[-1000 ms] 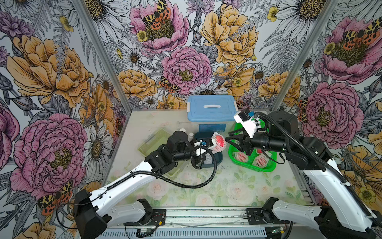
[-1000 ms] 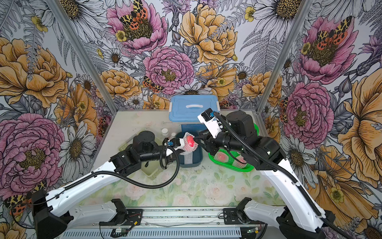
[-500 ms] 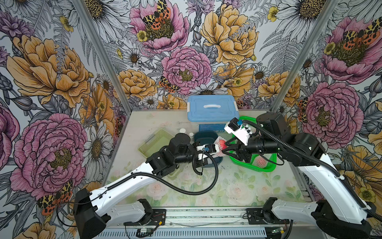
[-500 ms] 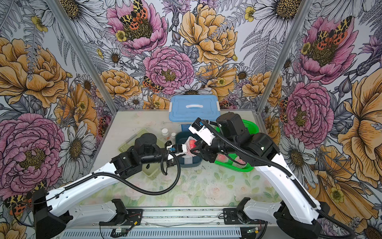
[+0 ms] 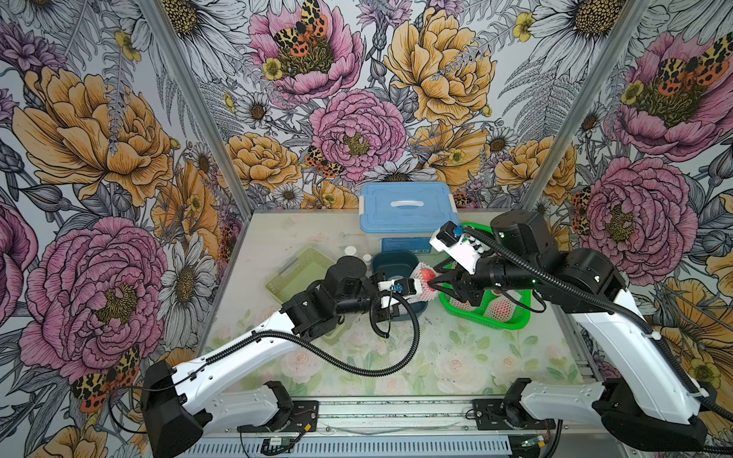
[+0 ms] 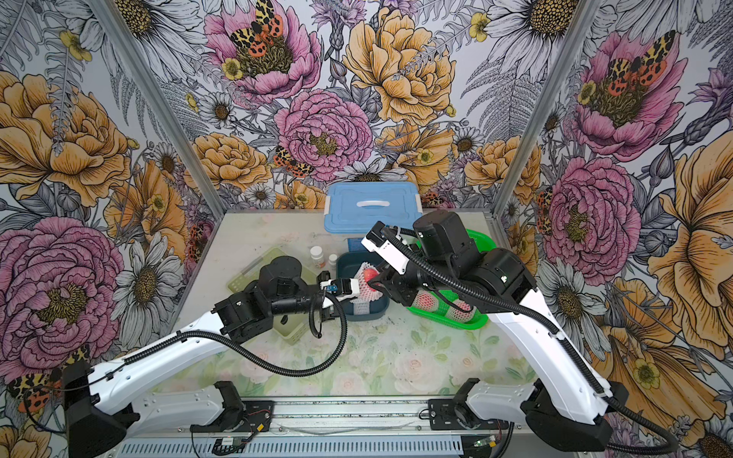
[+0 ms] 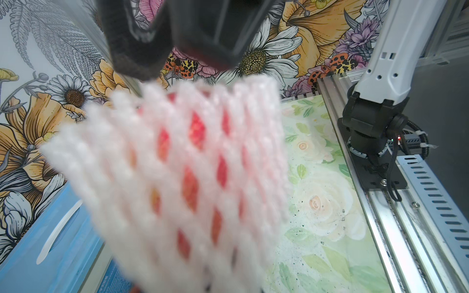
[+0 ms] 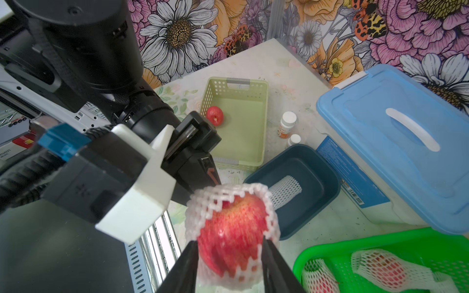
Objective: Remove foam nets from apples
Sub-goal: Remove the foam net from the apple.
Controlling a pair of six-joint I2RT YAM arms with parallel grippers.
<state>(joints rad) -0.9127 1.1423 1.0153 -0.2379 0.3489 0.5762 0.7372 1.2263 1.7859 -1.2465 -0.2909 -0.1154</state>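
Foam net, apple inside, above floral tabletop; flowered walls around.

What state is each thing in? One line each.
held apple, partly out of net
foam net, pinched by left gripper
right gripper, part open at held apple
blue box, lid on
pale basket, holds one bare apple
dark tub, holds one empty net
green basket, holds netted apples
pill bottles, capped

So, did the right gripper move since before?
Yes. The right gripper dipped slightly and turned a little, up against the apple in its foam net.
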